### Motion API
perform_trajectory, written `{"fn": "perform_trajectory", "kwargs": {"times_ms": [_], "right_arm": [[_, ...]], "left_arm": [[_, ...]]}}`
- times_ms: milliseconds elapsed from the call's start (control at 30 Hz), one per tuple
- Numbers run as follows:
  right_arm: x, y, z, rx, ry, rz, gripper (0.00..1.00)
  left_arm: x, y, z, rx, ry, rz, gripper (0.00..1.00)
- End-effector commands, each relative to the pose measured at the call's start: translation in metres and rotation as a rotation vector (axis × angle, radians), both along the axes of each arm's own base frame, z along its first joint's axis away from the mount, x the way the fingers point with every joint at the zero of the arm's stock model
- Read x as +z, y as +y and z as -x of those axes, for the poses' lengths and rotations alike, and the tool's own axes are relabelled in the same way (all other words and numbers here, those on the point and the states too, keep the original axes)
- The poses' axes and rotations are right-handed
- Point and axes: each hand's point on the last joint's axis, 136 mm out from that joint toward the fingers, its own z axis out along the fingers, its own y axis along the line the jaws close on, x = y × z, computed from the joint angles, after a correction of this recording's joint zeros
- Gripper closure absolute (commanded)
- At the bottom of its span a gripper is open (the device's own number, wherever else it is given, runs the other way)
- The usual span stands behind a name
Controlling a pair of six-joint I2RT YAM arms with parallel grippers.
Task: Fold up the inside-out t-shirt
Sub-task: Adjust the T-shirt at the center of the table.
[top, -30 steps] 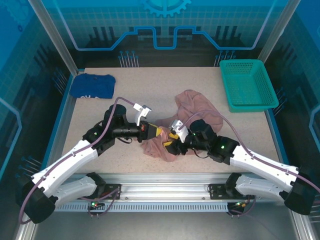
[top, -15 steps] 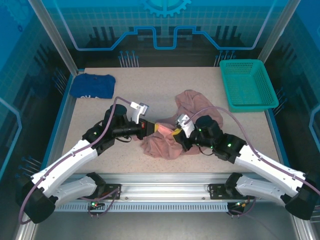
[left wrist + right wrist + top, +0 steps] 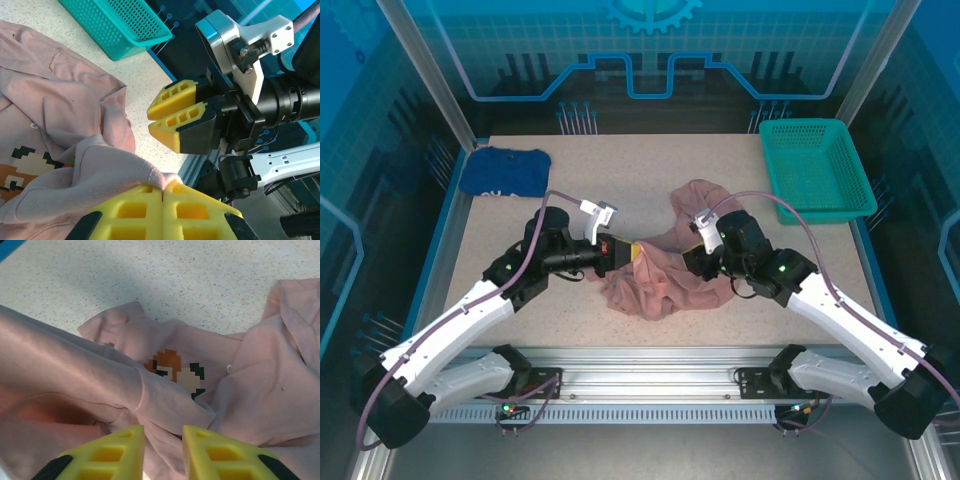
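The inside-out t-shirt [image 3: 665, 285] is a crumpled salmon-pink heap at the table's middle, one part trailing toward the back [image 3: 705, 200]. My left gripper [image 3: 638, 250] reaches in from the left and is shut on a stitched hem of the shirt [image 3: 145, 175], lifting that edge; its tips [image 3: 164, 192] press together. My right gripper [image 3: 692, 262] hovers over the shirt just right of it, jaws slightly apart [image 3: 163, 432] with nothing pinched; it also appears facing the left one [image 3: 150, 118]. A pixel-art print [image 3: 175, 367] and a small white tag [image 3: 229, 368] show on the cloth below.
A teal mesh basket [image 3: 815, 170] stands at the back right, near the shirt's far end [image 3: 120, 25]. A dark blue folded garment [image 3: 505, 172] lies at the back left. Bare speckled tabletop [image 3: 620, 170] stretches behind the shirt.
My right gripper has drawn back and to the right, away from the left gripper, across the shirt. The left gripper has kept its hold on the hem and barely moved.
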Motion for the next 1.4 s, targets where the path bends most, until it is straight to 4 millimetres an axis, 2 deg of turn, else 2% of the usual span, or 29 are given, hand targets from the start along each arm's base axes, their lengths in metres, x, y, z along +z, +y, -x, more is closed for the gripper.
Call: {"fn": "perform_trajectory", "kwargs": {"times_ms": [0, 67, 167, 267, 400, 600, 733, 800, 833, 933, 1033, 1100, 1167, 1233, 1300, 1367], "right_arm": [[0.007, 0.008, 0.019, 0.088, -0.059, -0.030, 0.65], [0.013, 0.022, 0.036, 0.199, -0.105, -0.078, 0.57], [0.017, 0.032, 0.049, 0.284, -0.134, -0.113, 0.50], [0.024, 0.043, 0.055, 0.353, -0.157, -0.141, 0.47], [0.030, 0.055, 0.050, 0.392, -0.175, -0.133, 0.47], [0.025, 0.070, 0.046, 0.442, -0.153, -0.116, 0.61], [0.028, 0.076, 0.045, 0.453, -0.157, -0.138, 0.62], [0.026, 0.078, 0.045, 0.457, -0.152, -0.138, 0.66], [0.036, 0.081, 0.043, 0.458, -0.170, -0.149, 0.70], [0.039, 0.082, 0.041, 0.456, -0.170, -0.150, 0.84], [0.038, 0.072, 0.029, 0.363, -0.158, -0.116, 1.00], [0.038, 0.047, 0.007, 0.179, -0.124, -0.081, 1.00], [0.029, 0.013, -0.013, -0.022, -0.013, -0.085, 1.00], [0.019, -0.007, -0.024, -0.142, 0.044, -0.085, 1.00], [0.011, -0.013, -0.030, -0.190, 0.075, -0.088, 1.00], [0.007, -0.010, -0.034, -0.193, 0.104, -0.103, 1.00]], "left_arm": [[0.014, -0.001, 0.002, -0.012, -0.023, 0.040, 1.00], [0.013, -0.001, 0.001, -0.011, -0.019, 0.036, 1.00], [0.013, -0.001, 0.000, -0.011, -0.021, 0.036, 1.00], [0.013, -0.001, 0.001, -0.013, -0.019, 0.033, 1.00], [0.010, -0.001, 0.001, -0.014, -0.016, 0.028, 1.00], [0.009, -0.001, 0.001, -0.017, -0.017, 0.027, 1.00], [0.008, -0.002, 0.002, -0.024, -0.017, 0.023, 1.00], [0.008, -0.001, 0.002, -0.022, -0.020, 0.022, 1.00], [0.008, -0.001, 0.002, -0.023, -0.019, 0.020, 1.00], [0.004, -0.001, 0.001, -0.017, -0.016, 0.009, 1.00], [-0.003, 0.000, -0.005, 0.010, -0.007, -0.011, 1.00], [-0.015, 0.004, -0.016, 0.065, 0.017, -0.051, 1.00], [-0.034, 0.009, -0.031, 0.140, 0.059, -0.121, 1.00], [-0.053, 0.012, -0.043, 0.185, 0.092, -0.192, 1.00], [-0.071, 0.013, -0.051, 0.204, 0.117, -0.250, 0.91], [-0.083, 0.008, -0.055, 0.192, 0.135, -0.269, 0.83]]}}
